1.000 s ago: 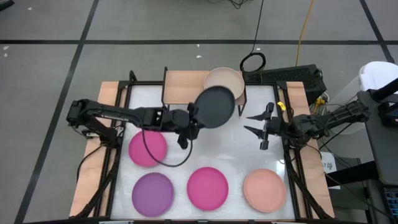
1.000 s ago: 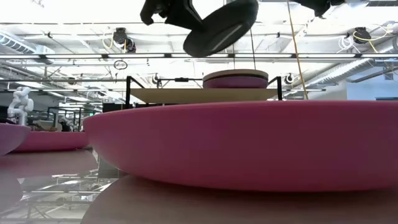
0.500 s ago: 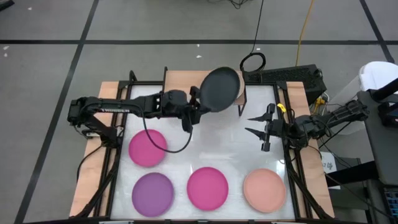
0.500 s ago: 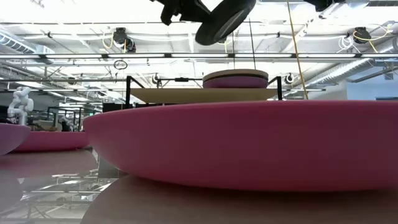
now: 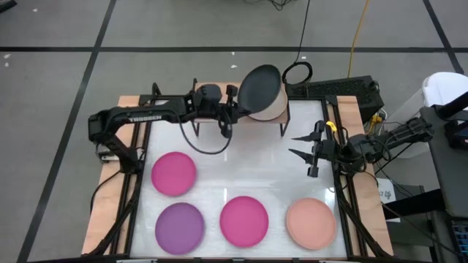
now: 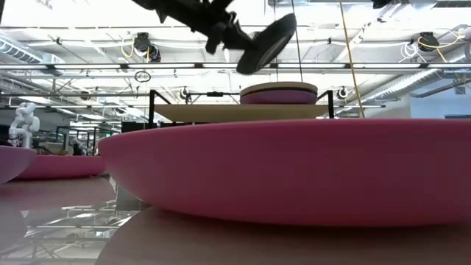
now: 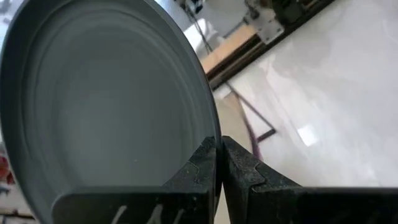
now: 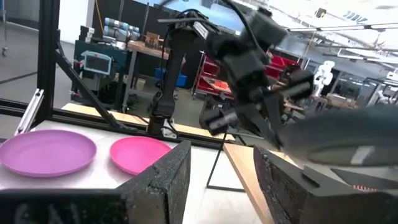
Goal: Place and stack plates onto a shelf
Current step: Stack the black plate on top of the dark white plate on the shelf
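I am working over the large white-topped, wood-edged table [image 5: 241, 175], and everything here is placed from the small light-wood shelf on thin black legs [image 5: 216, 98] at its far edge. On the right half of that shelf a short stack of plates is sitting, a round beige matte plate [image 5: 272, 108] on top and a purple-pink one under it in the low view. Well in front of the shelf, four more round matte plates are lying apart on the table: a magenta one [image 5: 173, 173] nearest the shelf, then a purple one [image 5: 180, 224], a second magenta one [image 5: 244, 220] and a salmon one [image 5: 311, 222].

My left claw [image 5: 232, 102] is pinching the near rim of a round dark grey matte plate [image 5: 259, 86], fingers [image 7: 239, 174] clenched on its edge, and holding it tilted above the shelf stack, not touching it. My right claw [image 5: 301, 145] is hanging released, jaws apart, to the right of the shelf and in front of it.

I judge the risk to be the tilt: with only a rim pinch, the grey plate's far edge could strike the beige plate first and shove the stack toward the shelf's back edge. If I am letting go while it is off-centre or slanted, it may slide off rather than nest.
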Controlling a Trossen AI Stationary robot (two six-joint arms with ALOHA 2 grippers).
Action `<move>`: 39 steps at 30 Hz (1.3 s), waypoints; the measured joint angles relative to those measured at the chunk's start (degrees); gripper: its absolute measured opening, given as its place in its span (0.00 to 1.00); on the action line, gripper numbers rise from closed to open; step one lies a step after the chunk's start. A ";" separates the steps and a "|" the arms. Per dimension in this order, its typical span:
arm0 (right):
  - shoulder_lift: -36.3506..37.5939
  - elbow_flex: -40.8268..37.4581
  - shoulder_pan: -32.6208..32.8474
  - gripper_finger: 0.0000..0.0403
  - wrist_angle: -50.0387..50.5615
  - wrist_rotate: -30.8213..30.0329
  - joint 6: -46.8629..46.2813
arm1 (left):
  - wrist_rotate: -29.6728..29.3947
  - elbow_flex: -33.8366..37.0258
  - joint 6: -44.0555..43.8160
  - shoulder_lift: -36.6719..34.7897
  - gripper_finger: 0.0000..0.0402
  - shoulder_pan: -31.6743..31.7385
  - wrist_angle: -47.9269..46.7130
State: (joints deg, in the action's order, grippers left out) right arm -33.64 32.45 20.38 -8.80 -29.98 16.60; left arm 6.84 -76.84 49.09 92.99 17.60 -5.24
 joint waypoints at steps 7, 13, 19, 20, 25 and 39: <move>-0.01 0.00 0.00 0.39 -0.04 0.00 0.85 | 1.80 -2.12 -1.15 5.37 0.03 2.80 3.53; -0.01 0.00 0.00 0.39 -0.17 0.00 1.07 | 1.99 -10.19 -1.36 11.32 0.03 2.93 -4.19; -0.01 0.00 0.00 0.38 -0.02 0.00 1.07 | -1.25 -12.52 -1.32 12.51 0.08 2.92 -8.48; -0.01 0.00 0.00 0.38 0.00 0.00 1.08 | -1.47 -12.52 -1.38 12.55 0.09 2.92 -8.75; -0.01 0.00 0.00 0.38 0.02 0.00 1.25 | -1.02 -12.52 -1.64 12.37 0.10 2.49 -10.51; -0.01 0.00 0.00 0.38 0.50 0.02 0.13 | -1.10 -12.52 -3.26 12.31 0.11 1.89 -13.13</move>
State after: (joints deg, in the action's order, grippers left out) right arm -33.65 32.45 20.38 -8.30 -29.96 16.73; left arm 5.74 -89.36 45.83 105.30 19.49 -18.37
